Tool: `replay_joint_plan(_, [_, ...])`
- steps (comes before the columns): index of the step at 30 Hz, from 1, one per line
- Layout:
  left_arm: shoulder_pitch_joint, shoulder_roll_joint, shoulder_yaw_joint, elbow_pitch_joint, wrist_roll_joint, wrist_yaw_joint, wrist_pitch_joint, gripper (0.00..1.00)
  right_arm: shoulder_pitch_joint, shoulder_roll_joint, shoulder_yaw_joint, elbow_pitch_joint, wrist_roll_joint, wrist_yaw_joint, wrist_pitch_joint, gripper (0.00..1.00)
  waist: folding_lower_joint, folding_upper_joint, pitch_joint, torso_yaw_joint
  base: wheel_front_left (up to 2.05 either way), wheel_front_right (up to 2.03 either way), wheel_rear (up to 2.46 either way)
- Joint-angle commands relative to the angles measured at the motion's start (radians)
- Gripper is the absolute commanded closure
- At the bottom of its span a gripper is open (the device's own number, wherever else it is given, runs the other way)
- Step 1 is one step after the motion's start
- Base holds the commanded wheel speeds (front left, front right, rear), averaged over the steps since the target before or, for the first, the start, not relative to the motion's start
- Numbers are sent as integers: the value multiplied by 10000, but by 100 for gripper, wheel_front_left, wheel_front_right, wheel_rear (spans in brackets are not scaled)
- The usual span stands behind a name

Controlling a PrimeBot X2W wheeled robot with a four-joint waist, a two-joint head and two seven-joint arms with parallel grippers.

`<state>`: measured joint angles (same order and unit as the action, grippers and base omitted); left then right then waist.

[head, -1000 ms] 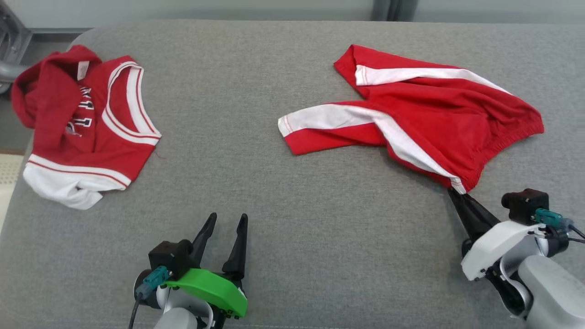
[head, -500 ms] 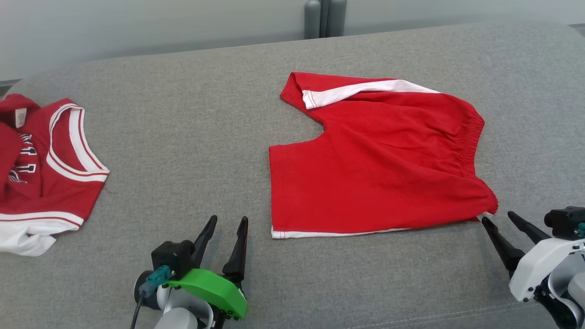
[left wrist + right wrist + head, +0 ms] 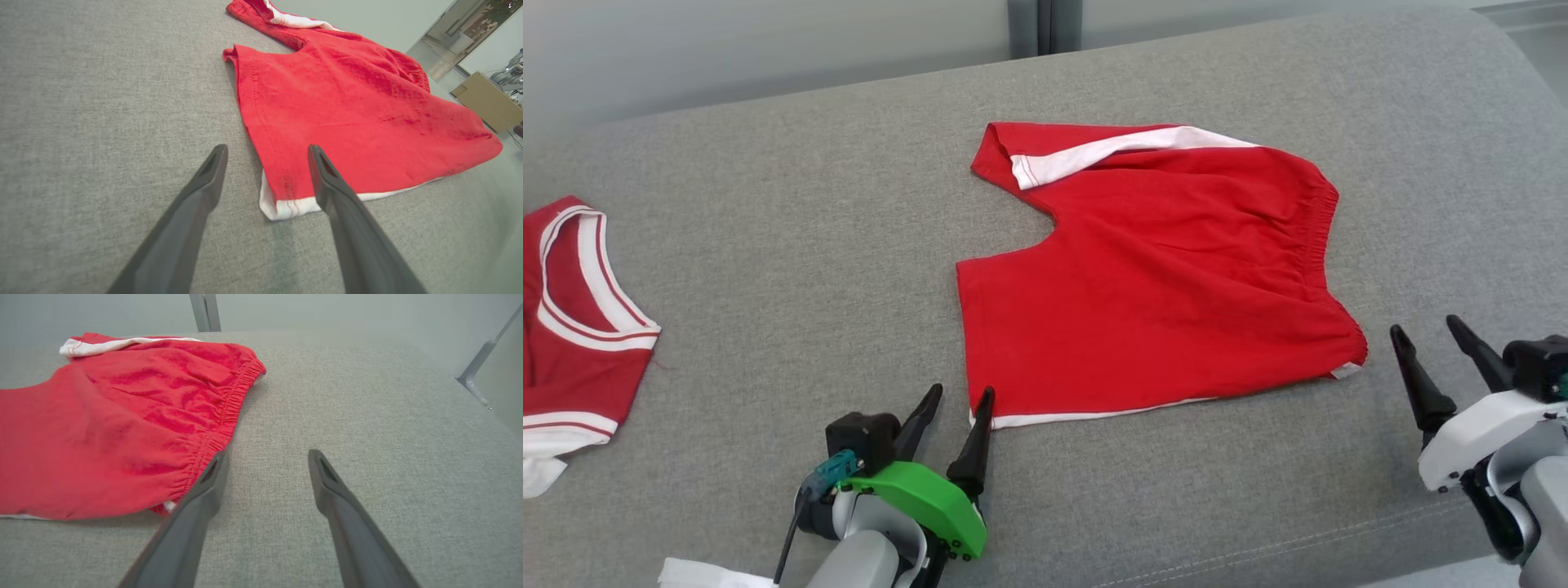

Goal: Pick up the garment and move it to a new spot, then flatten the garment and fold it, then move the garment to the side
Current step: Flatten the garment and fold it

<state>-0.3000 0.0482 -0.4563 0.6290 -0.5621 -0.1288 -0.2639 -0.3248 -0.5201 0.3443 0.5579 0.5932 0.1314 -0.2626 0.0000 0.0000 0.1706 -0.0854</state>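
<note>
The red cotton shorts with white side stripes and a gathered elastic waistband [image 3: 1160, 278] lie spread on the grey woven padded surface [image 3: 809, 204], from the head view's centre out toward 2 o'clock. The relocation looks done, and flattening before the fold seems the step in hand. Neither claw holds anything. The left gripper [image 3: 961, 394], at 6 o'clock, has its two dark tapered fingers apart. The right gripper [image 3: 1425, 327], at 4 o'clock, is likewise spread, just beside the waistband's near corner but clear of it. In the left wrist view the shorts [image 3: 347, 110] show a stitched hem with a white strip peeking beneath, and that corner sits between the fingers of the left gripper [image 3: 265, 151]. Whether the right-hand finger touches the cloth is hard to tell. The cloth is soft and matte with shallow wrinkles, and the far leg's hem is turned over at 12 o'clock, baring its white stripe. In the right wrist view the puckered waistband of the shorts [image 3: 122, 428] runs toward the right gripper [image 3: 267, 455]. The next move likely calls for pinching the hem and waistband corners low against the nap and tugging outward. A red-and-white knit jersey [image 3: 572, 343] lies well apart at 9 o'clock.
</note>
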Motion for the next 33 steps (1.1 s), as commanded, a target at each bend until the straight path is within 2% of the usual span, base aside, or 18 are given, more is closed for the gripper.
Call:
replay_joint_plan(1, [-170, 43, -177, 158, -168, -18, -9, 0, 253, 241, -213, -122, -329, -14, -28, 0, 0, 0, 132, -183, 0, 0, 0])
replay_joint_plan(2, [-318, 45, -344, 368, -307, -18, -11, 0, 374, 519, -528, -308, -665, -14, -30, 0, 0, 0, 196, -262, 0, 0, 0])
replay_joint_plan(5, [-395, 46, -468, 553, -421, -18, -9, 0, 547, 787, -792, -490, -1004, -14, -29, 0, 0, 0, 277, -330, 0, 0, 0])
replay_joint_plan(13, [-523, 43, -573, 550, -324, -18, -9, 0, 719, 1049, -1209, -706, -1420, -14, -30, 0, 0, 0, 367, -345, 0, 0, 0])
replay_joint_plan(14, [-528, 45, -584, 498, -290, -18, -11, 8, 723, 1078, -1241, -721, -1445, -12, -30, 0, 0, 0, 375, -339, 0, 0, 0])
replay_joint_plan(15, [-519, 46, -595, 474, -289, -18, -9, 29, 733, 1100, -1263, -735, -1461, -14, -30, 0, 0, 0, 375, -331, 0, 0, 0])
replay_joint_plan(16, [-516, 48, -643, 455, -253, -18, -9, 59, 746, 1121, -1283, -737, -1491, -14, -30, 0, 0, 0, 368, -325, 0, 0, 0])
replay_joint_plan(17, [-508, 46, -657, 439, -245, -18, -11, 76, 757, 1141, -1295, -738, -1510, -14, -30, 0, 0, 0, 362, -319, 0, 0, 0])
replay_joint_plan(18, [-491, 46, -715, 477, -257, -18, -9, 100, 759, 1161, -1296, -737, -1518, -14, -30, 0, 0, 0, 355, -317, 0, 0, 0])
replay_joint_plan(24, [-592, 62, -700, 479, -175, -18, -11, 100, 772, 1210, -1302, -723, -1503, -14, -31, 0, 0, 0, 322, -314, 0, 0, 0])
replay_joint_plan(33, [101, 70, 1356, -1940, 746, -18, -11, 100, 948, 1327, -1408, -1027, -1500, -12, -31, 0, 0, 0, 231, 138, 0, 0, 0])
